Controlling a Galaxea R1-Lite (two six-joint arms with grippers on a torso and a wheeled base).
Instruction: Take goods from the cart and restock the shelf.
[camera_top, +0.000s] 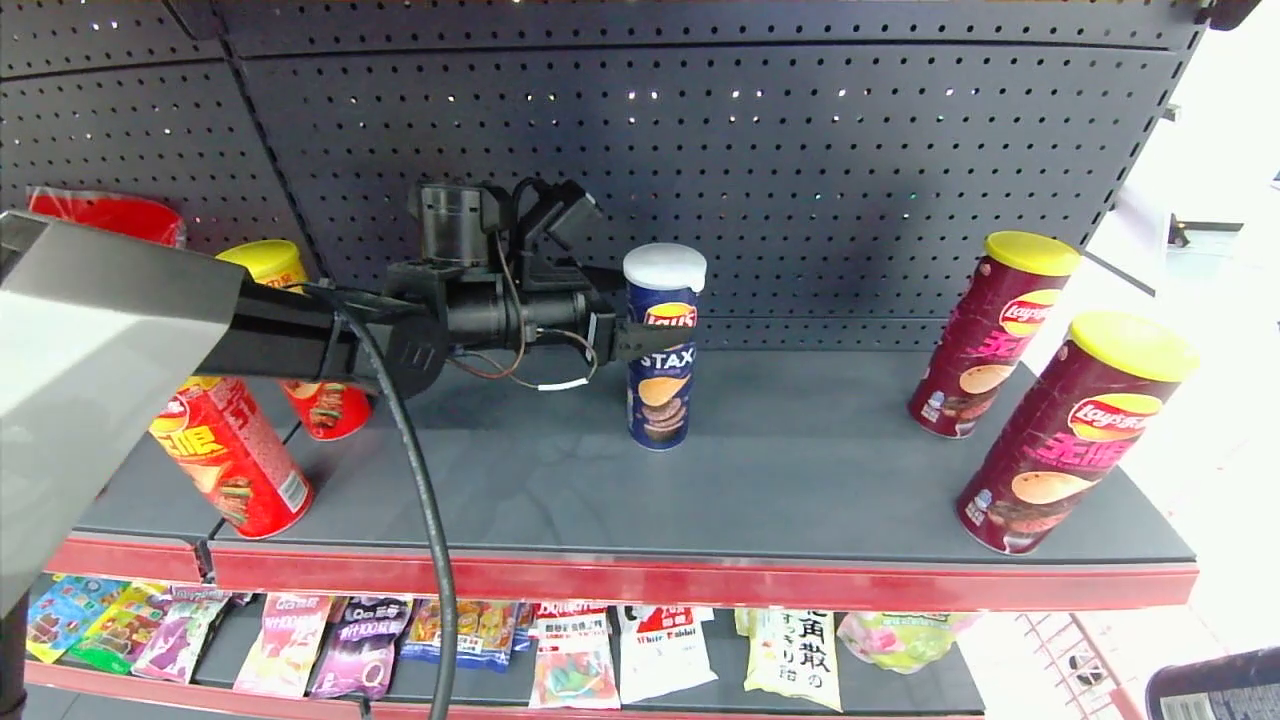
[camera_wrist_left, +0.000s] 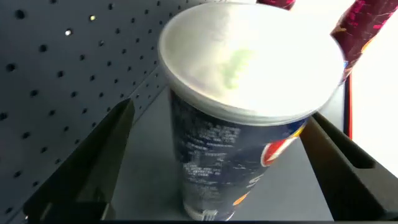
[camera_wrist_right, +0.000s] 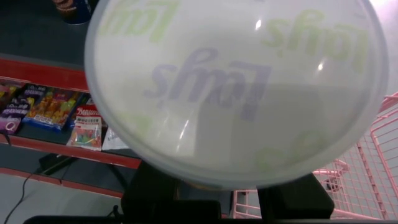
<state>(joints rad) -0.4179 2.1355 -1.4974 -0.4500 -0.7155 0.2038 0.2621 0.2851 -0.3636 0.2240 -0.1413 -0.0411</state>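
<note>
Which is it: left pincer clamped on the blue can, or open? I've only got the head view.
Observer: Open. In the left wrist view the left pincer has its fingers either side of the blue can, with bare shelf showing in the gap.
Operator: Right arm?
Observer: The right pincer holds a second can, clear lid facing its camera.
Operator: Where is it?
Observer: Low, out in front of the snack bags, with the pink cart beside it.
</note>
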